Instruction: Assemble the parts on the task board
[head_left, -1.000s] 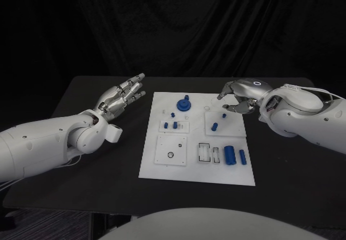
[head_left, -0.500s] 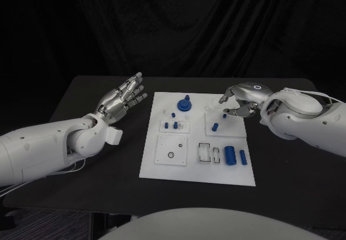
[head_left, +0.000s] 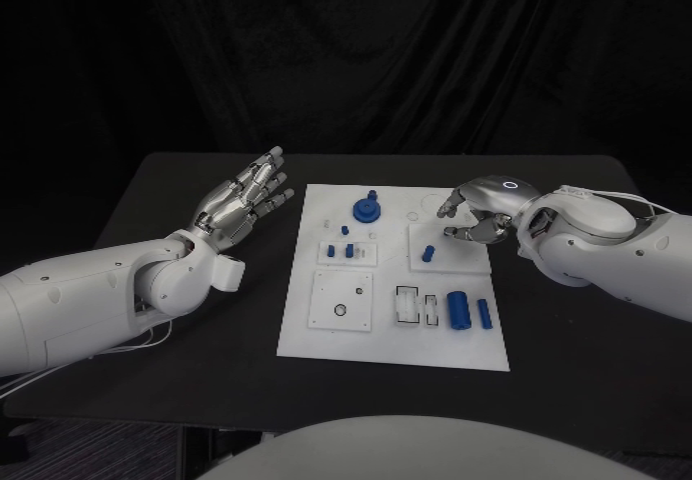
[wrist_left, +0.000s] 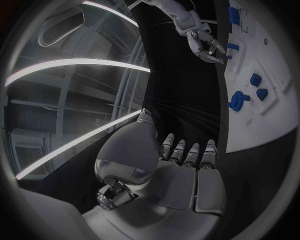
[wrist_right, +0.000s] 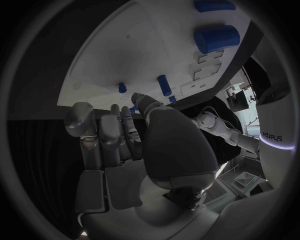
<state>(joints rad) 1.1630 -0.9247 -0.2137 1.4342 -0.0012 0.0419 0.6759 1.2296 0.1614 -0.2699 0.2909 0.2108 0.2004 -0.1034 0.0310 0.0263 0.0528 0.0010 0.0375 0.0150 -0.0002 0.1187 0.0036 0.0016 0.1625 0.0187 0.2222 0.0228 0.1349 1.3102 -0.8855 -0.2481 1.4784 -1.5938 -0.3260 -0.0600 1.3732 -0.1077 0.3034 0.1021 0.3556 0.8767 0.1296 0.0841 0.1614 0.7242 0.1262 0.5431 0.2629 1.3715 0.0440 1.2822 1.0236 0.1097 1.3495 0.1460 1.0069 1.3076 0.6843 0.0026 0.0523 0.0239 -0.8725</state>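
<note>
The white task board (head_left: 392, 340) lies mid-table. On it are a blue gear-like piece (head_left: 369, 208), small blue pegs (head_left: 346, 248), one peg (head_left: 430, 253), a thick blue cylinder (head_left: 460, 309) and a slim one (head_left: 485, 313). My right hand (head_left: 473, 212) hovers low over the board's far right corner, fingers curled downward, with nothing visibly in them. In the right wrist view two pegs (wrist_right: 122, 87) (wrist_right: 163, 85) stand just beyond my fingertips (wrist_right: 119, 107). My left hand (head_left: 245, 195) is held flat with its fingers stretched out, left of the board and holding nothing.
Black table (head_left: 173, 330) surrounds the board, with bare surface left and right of it. The left wrist view shows the board edge (wrist_left: 262, 115), the gear piece (wrist_left: 239, 100) and my right hand (wrist_left: 203, 45) beyond it.
My right hand has come down and slightly nearer, and its fingers now cover the small peg at the board's far right. The left hand has barely moved.
</note>
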